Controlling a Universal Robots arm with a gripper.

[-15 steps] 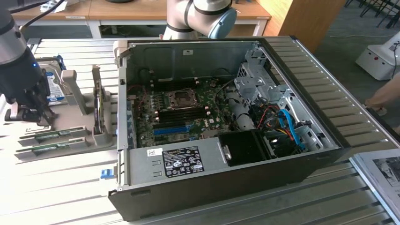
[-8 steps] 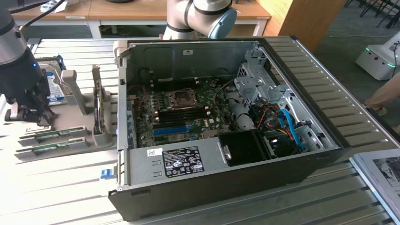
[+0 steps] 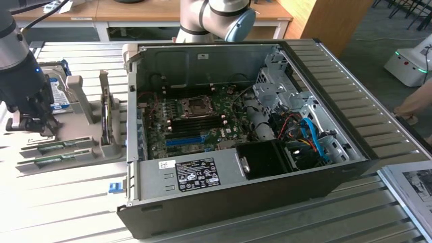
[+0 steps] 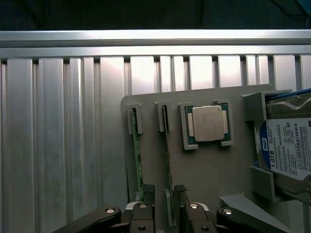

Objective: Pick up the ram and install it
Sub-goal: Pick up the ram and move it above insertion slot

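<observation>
Hovers with gripper (image 4: 164, 196) partly open over the ram (image 4: 167, 150), stood on its thin edge in the gray holder (image 4: 209, 170), maybe to keep both flat sides easy to pinch.

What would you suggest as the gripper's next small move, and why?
Probably lower straight down over the ram nearer the CPU. The gripper is open above the holder, and its fingers seem to straddle that ram, which stands in its slot, not yet gripped. The other ram sits close by, so stay aligned.
</observation>
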